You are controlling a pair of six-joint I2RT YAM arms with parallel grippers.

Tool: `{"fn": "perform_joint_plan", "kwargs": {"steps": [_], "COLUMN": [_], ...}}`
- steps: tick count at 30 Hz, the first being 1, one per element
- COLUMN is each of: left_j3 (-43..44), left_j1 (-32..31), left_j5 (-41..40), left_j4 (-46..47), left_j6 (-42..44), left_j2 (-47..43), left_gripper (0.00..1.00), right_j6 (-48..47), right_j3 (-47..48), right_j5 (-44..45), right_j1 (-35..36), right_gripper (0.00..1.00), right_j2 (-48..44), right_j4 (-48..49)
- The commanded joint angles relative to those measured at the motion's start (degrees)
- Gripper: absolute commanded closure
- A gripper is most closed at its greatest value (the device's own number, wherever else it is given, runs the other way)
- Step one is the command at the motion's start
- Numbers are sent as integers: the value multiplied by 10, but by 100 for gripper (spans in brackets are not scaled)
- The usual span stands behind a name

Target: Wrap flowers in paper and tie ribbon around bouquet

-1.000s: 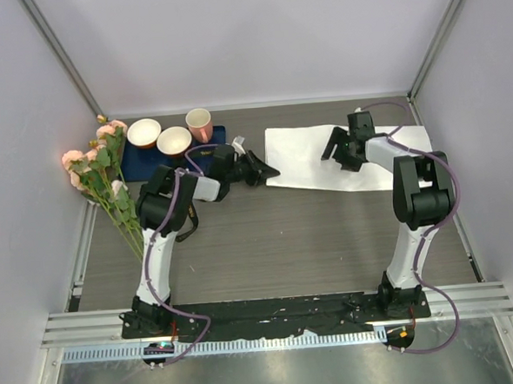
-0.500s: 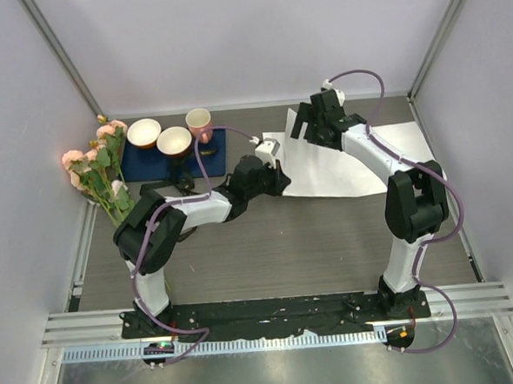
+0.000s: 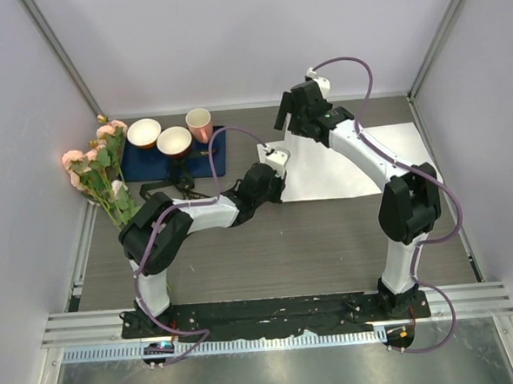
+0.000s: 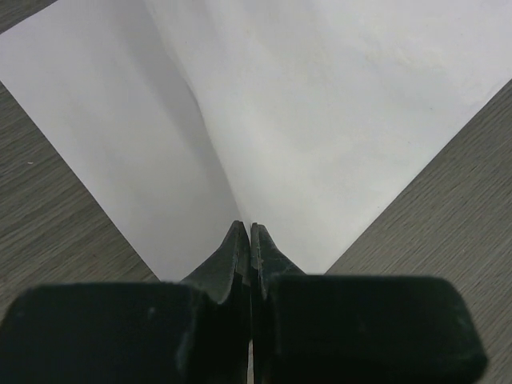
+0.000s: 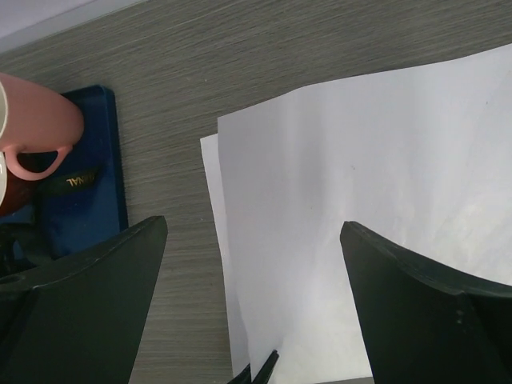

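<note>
- Left jaws, pressed together, pinch the paper (image 4: 320, 120) at its left edge, raising a fold.
- Right jaws hang spread wide over the paper's far-left corner.
- Flowers (image 3: 98, 169) lie well apart by the left wall.

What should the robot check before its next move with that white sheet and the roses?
1. Left jaws gripping the paper: ok. They are shut on its corner, and the sheet creases upward from their tips.
2. Right jaws free: ok. They stand wide apart above the sheet's edge and hold nothing.
3. Paper lying flat: not ok. The pinched side is lifted and folded.
4. Flowers on the paper: not ok. They lie at the table's left side, apart from the sheet.
5. Ribbon free to pick up: cannot tell. Only part of it shows, running from the blue mat beside the pink cup onto the table by the left arm.
</note>
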Motion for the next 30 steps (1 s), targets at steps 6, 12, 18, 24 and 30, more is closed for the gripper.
{"fn": "perform_joint_plan", "kwargs": {"steps": [6,12,18,24,30], "left_j3": [20,13,-14,-92,39], "left_j1": [-17,-29,-29,-15,62], "left_j5": [-41,-53,-41,54,133], "left_j4": [13,20,0,-11,-265], "left_j6": [43,51,7,-101,-209], "left_j2": [-1,-13,-66,-211,-153], "left_gripper": [100,100,52,13,0], "right_j6": [0,-42,-31,45,122], "right_j3": [65,133,24,-250,-460], "right_j5": [77,126,188,216,238], "right_j1": [25,39,53,81,120], "right_gripper": [9,55,100,100,100], "right_j2": [67,123,21,-225,-451], "right_j4": [-35,-38,-21,30,26]}}
